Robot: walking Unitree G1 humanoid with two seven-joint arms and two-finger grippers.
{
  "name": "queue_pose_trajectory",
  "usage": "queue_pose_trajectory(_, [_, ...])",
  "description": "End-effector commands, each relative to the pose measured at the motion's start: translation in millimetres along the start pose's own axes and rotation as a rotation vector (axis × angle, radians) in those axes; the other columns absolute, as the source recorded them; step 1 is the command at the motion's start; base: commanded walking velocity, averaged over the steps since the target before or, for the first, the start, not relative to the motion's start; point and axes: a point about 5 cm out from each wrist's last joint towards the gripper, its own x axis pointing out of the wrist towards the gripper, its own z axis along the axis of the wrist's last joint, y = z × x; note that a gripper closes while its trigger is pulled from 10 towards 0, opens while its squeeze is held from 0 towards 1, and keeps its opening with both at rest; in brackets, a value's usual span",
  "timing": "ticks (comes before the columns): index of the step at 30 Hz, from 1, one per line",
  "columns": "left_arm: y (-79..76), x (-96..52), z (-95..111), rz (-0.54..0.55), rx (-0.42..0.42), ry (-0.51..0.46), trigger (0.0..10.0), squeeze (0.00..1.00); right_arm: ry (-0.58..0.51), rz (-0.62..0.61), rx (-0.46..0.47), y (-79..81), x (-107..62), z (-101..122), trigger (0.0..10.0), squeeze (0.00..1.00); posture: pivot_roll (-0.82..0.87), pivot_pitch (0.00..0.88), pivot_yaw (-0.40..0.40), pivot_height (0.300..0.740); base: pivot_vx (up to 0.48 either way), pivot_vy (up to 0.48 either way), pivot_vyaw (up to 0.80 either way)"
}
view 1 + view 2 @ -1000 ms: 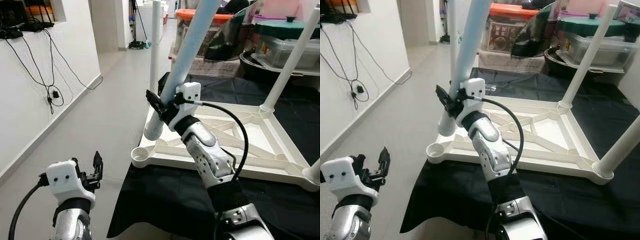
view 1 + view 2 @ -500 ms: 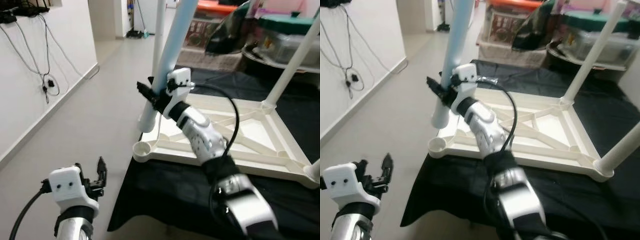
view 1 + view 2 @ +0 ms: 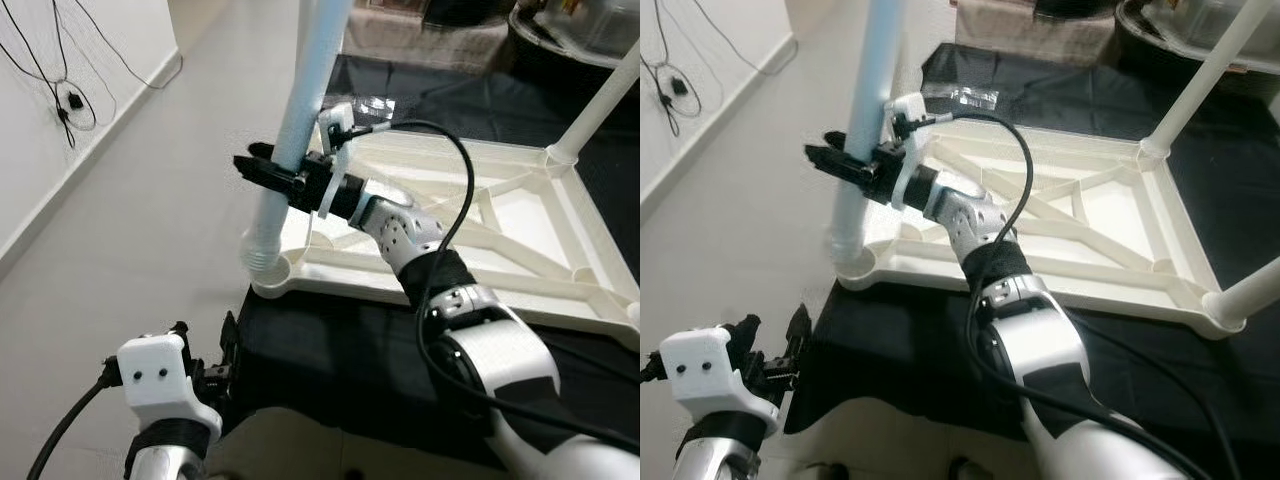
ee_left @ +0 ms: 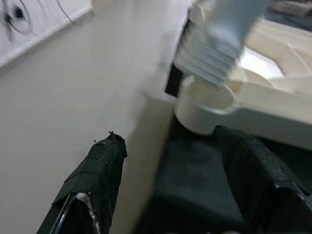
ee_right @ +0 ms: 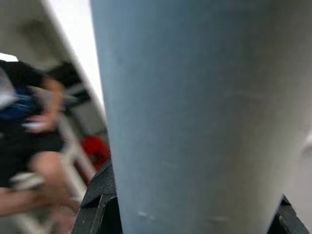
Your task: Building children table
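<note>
A white children's table top (image 3: pixel 400 288) lies upside down on a black cloth. My right gripper (image 3: pixel 268 170) is shut on a pale blue table leg (image 3: pixel 305 90), which it holds nearly upright. The leg's ribbed lower end (image 4: pixel 209 61) hangs just above the front-left corner socket (image 4: pixel 207 103), a little off its centre. Up close, the leg (image 5: pixel 195 117) sits between the right fingers. My left gripper (image 4: pixel 168 136) is open and holds nothing; it is low beside the cloth's front-left edge, below that corner.
Two white legs (image 3: pixel 598 100) (image 3: pixel 1250 293) stand in the far-right and near-right corners. The black cloth (image 3: pixel 330 350) drapes over the table's front edge. Grey floor (image 3: pixel 140 230) lies to the left, with a white wall and hanging cables (image 3: pixel 60 80). Plastic boxes sit behind.
The camera has tilted down. My right gripper swung the blue leg from slanted to nearly upright and lowered its end to the front-left socket. The left gripper stayed low and open.
</note>
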Motion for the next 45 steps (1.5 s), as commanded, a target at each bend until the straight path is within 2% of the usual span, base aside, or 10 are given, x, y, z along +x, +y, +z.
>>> queue_pose_trajectory(1, [-7.6,-6.0,0.6,-0.007,-0.039,0.022,10.0,0.00,-0.055,0.130,0.013,7.6,7.7,12.0,10.0,0.00,0.10,0.339,-0.080,0.740,0.000,0.000,0.00])
queue_pose_trajectory(3, [-9.9,-7.7,1.4,-0.013,-0.045,0.025,10.0,0.00,-0.074,0.204,0.006,12.1,12.1,17.3,10.0,0.00,0.10,0.343,-0.081,0.740,0.000,0.000,0.00])
queue_pose_trajectory(7, [-11.9,-9.3,2.0,-0.016,-0.048,0.028,10.0,0.00,-0.078,0.253,0.002,15.6,16.1,19.2,10.0,0.00,0.10,0.348,-0.081,0.740,0.000,0.000,0.00])
queue_pose_trajectory(9, [-13.5,-12.5,3.2,-0.015,-0.047,0.033,10.0,0.00,-0.015,0.310,-0.040,19.7,20.6,10.0,10.0,0.00,0.11,0.348,-0.082,0.740,0.000,0.000,0.00])
queue_pose_trajectory(12, [-13.5,-12.5,3.2,-0.015,-0.047,0.033,10.0,0.00,-0.015,0.310,-0.040,19.7,20.6,10.0,10.0,0.00,0.11,0.348,-0.082,0.740,0.000,0.000,0.00])
queue_pose_trajectory(16, [-13.0,-14.9,3.8,-0.009,-0.036,0.039,10.0,0.00,0.118,0.342,-0.131,20.9,18.0,-9.3,10.0,0.00,0.11,0.339,-0.084,0.740,0.000,0.000,0.00])
queue_pose_trajectory(19, [-13.6,-14.4,3.5,-0.007,-0.034,0.041,10.0,0.00,0.156,0.347,-0.169,20.2,16.1,-12.6,10.0,0.00,0.11,0.329,-0.087,0.740,0.000,0.000,0.00])
queue_pose_trajectory(30, [-14.3,-11.4,1.7,-0.002,-0.028,0.040,10.0,0.00,0.178,0.305,-0.256,15.7,16.5,0.7,10.0,0.00,0.10,0.303,-0.092,0.740,0.000,0.000,0.00])
queue_pose_trajectory(38, [-13.6,-11.6,0.9,-0.001,-0.017,0.042,10.0,0.00,0.217,0.294,-0.281,15.1,16.0,-6.7,10.0,0.00,0.10,0.294,-0.093,0.740,0.000,0.000,0.00])
queue_pose_trajectory(45, [-14.0,-11.7,0.3,-0.005,-0.011,0.042,10.0,0.00,0.255,0.363,-0.284,19.0,15.3,-15.2,10.0,0.00,0.10,0.290,-0.094,0.740,0.000,0.000,0.00])
